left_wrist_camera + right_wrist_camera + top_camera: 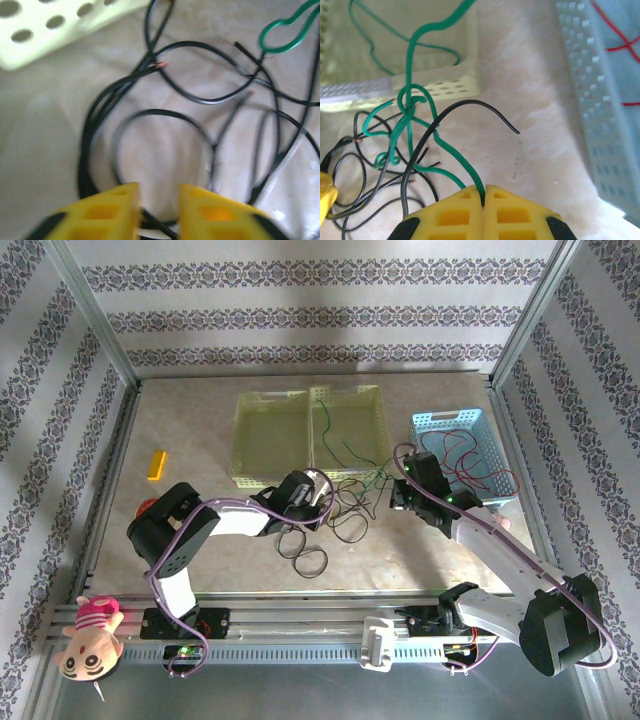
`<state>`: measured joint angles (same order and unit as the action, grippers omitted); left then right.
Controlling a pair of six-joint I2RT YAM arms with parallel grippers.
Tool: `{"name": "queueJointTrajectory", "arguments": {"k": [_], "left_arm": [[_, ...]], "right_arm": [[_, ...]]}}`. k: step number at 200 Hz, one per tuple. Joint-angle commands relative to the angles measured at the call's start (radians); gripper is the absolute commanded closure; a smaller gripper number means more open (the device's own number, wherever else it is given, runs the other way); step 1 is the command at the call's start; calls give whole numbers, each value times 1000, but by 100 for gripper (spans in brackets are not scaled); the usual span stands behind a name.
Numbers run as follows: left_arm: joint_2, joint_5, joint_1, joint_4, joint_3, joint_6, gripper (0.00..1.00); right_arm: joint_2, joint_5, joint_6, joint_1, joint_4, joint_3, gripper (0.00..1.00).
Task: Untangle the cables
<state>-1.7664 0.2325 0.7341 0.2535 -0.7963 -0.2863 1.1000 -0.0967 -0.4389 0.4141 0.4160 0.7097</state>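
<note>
The cables [350, 498] lie in a loose heap at the middle of the bench [215, 560], just in front of two pale green baskets [240, 445] and between the two arms. The green cable [451, 160] is knotted on itself near a basket corner, with one end trailing up over the basket wall. Black cables [165, 116] loop under and through it, and a couple of black rings lie apart, nearer the arms (those look free). The right gripper [483, 194] is closed tight on one run of the green cable, the wire vanishing into the seam between its fingers. The left gripper [159, 202] hovers low over the black loops with its jaws partly apart; a black strand crosses the gap, but nothing is clamped. The step in hand, as I judge it, is drawing green out of black. The right side has its hold, and the left needs to close on a black strand and pin it or pull the other way. The green knot stands in the way and would likely tighten under a straight pull. Red cables [470, 468] sit in a blue basket [450, 418] on the right. A yellow block [155, 464] lies well off to the left, and a soft toy [90, 635] rests by the left arm's base.
</note>
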Motion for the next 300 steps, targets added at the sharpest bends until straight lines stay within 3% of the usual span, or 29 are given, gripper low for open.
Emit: {"name": "queueJointTrajectory", "arguments": {"k": [1, 35, 86, 119, 136, 173, 202, 243, 300], "left_arm": [[87, 68, 13, -100, 20, 36, 57], [141, 110, 36, -200, -71, 103, 50], [27, 116, 137, -235, -256, 165, 46], [-73, 168, 145, -167, -318, 128, 54], [-116, 109, 145, -142, -337, 101, 57], [-123, -144, 143, -52, -299, 36, 86], [-70, -124, 139, 12, -242, 29, 100], [25, 3, 108, 108, -145, -40, 100], [205, -102, 61, 13, -70, -19, 100]], "right_arm": [[-13, 113, 54, 29, -28, -15, 97], [28, 147, 25, 40, -45, 2, 97], [101, 220, -28, 40, -63, 67, 97], [105, 247, -71, 32, -81, 88, 97], [94, 263, -86, 21, -90, 87, 97], [47, 309, -112, -22, -98, 57, 97], [13, 319, -123, -55, -95, 23, 97], [-2, 261, -120, -79, -54, 4, 98], [38, 224, -64, -83, 8, 24, 98]]}}
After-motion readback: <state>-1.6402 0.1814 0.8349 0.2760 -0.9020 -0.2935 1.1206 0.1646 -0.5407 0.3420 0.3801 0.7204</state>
